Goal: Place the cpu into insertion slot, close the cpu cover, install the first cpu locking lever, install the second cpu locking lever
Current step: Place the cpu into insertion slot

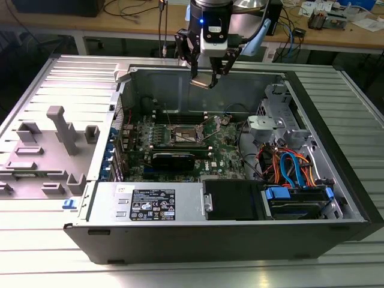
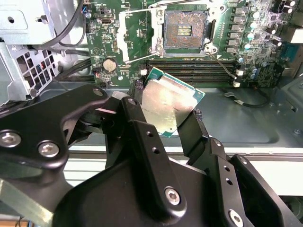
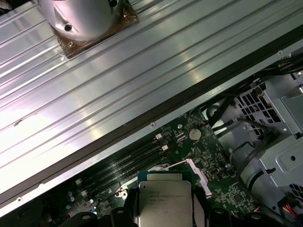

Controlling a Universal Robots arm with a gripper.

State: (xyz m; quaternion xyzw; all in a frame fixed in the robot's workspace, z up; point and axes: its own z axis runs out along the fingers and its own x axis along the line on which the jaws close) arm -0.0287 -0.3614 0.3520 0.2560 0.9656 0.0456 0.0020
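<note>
Hovering over the far wall of the open computer case (image 1: 168, 90), the gripper (image 1: 204, 77) is seen with its jaws pinching the cpu (image 1: 201, 81) by opposite edges. The chip is tilted and well above the motherboard (image 1: 225, 153). The insertion slot (image 1: 183, 133) is left bare below, and the cpu cover (image 2: 135, 35) appears to be swung open beside it. For a clean seating, the chip should be levelled, squared to the slot and lowered without sliding.
</note>
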